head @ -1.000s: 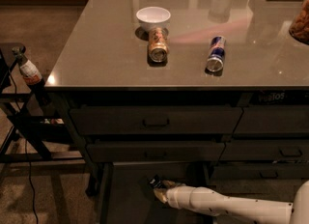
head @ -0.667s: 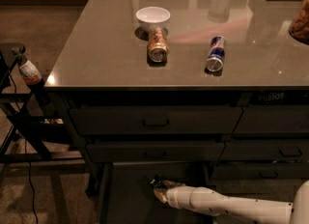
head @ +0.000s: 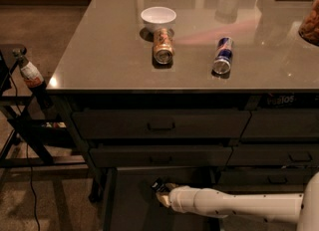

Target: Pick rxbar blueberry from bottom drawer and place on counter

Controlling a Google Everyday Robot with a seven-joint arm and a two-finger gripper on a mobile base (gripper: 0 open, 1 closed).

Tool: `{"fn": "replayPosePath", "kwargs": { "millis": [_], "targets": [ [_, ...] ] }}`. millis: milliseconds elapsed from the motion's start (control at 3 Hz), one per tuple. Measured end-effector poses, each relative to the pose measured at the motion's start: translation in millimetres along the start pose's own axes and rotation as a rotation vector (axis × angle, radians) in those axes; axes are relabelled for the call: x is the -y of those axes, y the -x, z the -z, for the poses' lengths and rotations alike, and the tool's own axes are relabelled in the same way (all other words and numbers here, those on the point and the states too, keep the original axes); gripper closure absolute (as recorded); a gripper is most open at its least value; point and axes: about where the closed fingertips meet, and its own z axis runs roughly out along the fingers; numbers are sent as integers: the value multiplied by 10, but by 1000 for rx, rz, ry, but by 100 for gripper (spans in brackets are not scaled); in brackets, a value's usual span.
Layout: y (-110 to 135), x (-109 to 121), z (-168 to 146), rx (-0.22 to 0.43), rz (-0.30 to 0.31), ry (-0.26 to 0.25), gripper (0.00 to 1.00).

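Down low, right in front of me, the white arm (head: 234, 206) reaches in from the right with its claw (head: 162, 194) inside the open bottom drawer (head: 130, 200), close to the drawer's back. A small dark shape sits right at the claw's tip. I take it for the rxbar blueberry (head: 157, 184), held in the claw, though it is too dim down there to be sure. The step looks like the lift itself, so I'd want the grip firm across the bar's narrow width. Then it should pull out toward the room, because the closed drawer front (head: 159, 156) sits just above and could catch a rising wrist. Farther up, the table (head: 109, 51) carries a gold can (head: 163, 47) and a blue-silver can (head: 223, 55) on their sides, with a white bowl (head: 158, 18) behind — the bare stretch near the left front edge seems the safest spot for the bar.
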Motion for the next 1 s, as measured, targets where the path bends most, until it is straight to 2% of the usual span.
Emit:
{"fn": "replayPosePath", "kwargs": {
  "millis": [333,667,1000],
  "targets": [
    [180,-160,139,-18,33,-3,100],
    [464,-358,211,-12,83,28,100],
    [465,-358,211,-11,83,28,100]
  ]
}}
